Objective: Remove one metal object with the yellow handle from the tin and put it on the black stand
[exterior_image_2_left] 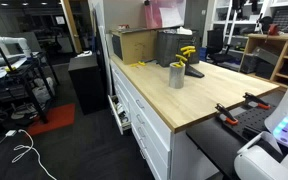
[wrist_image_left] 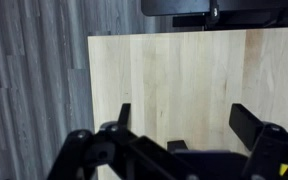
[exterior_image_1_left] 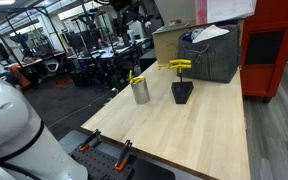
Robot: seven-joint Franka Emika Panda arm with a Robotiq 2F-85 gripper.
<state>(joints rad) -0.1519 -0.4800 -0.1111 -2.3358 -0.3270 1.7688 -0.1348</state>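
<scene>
Claw status: released. In the wrist view my two dark fingers stood well apart at the lower edge of the picture, and the bare wood of the desk and a small black shape showed between them. I was gripping no object. The desk edge ran down the left of that view, with grey plank floor beyond it. A dark shape crossed the top edge; I could not identify it.

Task items, as seen in an exterior view:

- The tin stood upright on the desk, toward its far end.
- One yellow-handled object stuck up out of the tin at a lean.
- The black stand stood near the tin, with a clear gap between them.
- Other yellow-handled objects stood upright in the stand, their handles roughly level.

Surroundings: a large grey box sat behind the stand, with a cardboard box just beside it. Orange-handled clamps sat on the black plate by the near desk edge. My white housing filled the lower corner of that view.

The other exterior angle showed the same tin and stand side by side near the grey box.
</scene>
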